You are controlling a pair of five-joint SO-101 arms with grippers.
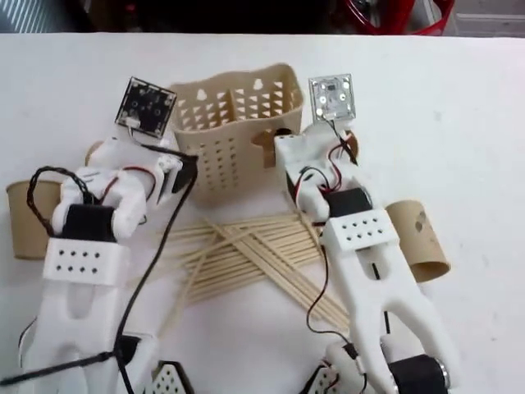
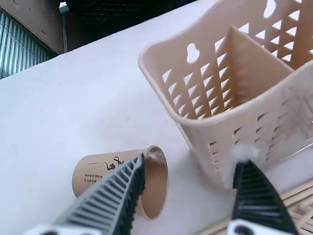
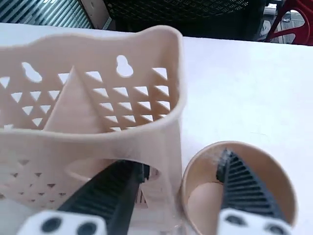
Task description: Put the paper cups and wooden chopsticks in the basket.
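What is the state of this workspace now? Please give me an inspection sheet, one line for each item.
Surface: white table.
Job's things: basket upright, nothing seen inside. Chopsticks scattered in front of it. Four paper cups outside it: left cup and right cup lying on their sides, near cup lying by the left gripper, upright cup beside the basket.
Clutter: nothing seen.
Grippers: left gripper open, between near cup and basket. Right gripper open, one finger over the upright cup's mouth.
Cables: black cable crosses the chopsticks; red wires along the right arm.
Surroundings: dark room, red frame.
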